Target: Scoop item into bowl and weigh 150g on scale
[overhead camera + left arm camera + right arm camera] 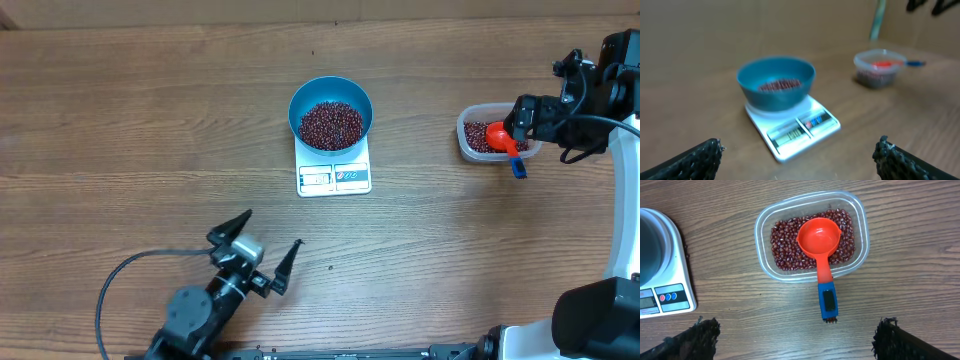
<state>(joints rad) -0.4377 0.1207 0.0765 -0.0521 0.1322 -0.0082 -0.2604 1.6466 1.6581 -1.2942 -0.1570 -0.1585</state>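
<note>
The blue bowl (331, 100) stands on the white scale (334, 178) at mid table, with a heap of dark red beans (331, 125) inside it. My left gripper (273, 228) hovers open and empty near the front edge, left of the scale, and faces the bowl (776, 95) and scale (795, 131). Over at the right, my right gripper (522, 122) is open and empty above a clear tub (860, 220) of beans (785, 245). An orange scoop (820, 237) with a blue handle rests in that tub, its handle sticking out over the rim between my spread fingers.
The tub (468, 135) sits about a bowl's width right of the scale. A black cable (110, 290) loops by the left arm's base. The right arm's white forearm runs along the right edge. Bare wooden tabletop (120, 130) lies all around.
</note>
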